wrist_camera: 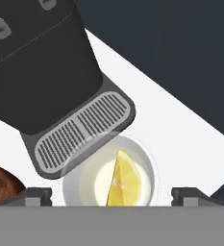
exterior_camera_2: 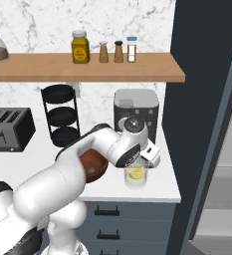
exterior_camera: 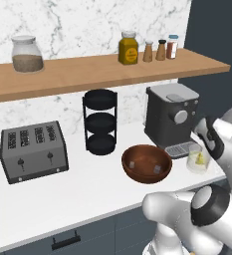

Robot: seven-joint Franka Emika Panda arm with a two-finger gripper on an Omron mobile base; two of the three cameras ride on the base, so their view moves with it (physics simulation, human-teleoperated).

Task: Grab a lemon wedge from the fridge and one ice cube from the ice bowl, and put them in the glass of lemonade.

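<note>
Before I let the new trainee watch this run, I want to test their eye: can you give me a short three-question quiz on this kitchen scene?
1. True or false: the lemon wedge already lies in the glass of lemonade.
2. Which appliance stands directly behind the glass? A) toaster B) coffee machine C) kettle
3. Fill in: the ice bowl holds ___ ice cubes.

Key:
1. True; the gripper hangs above the glass with its jaws open and empty.
2. B, the coffee machine; the toaster sits far along the counter.
3. Two.
</note>
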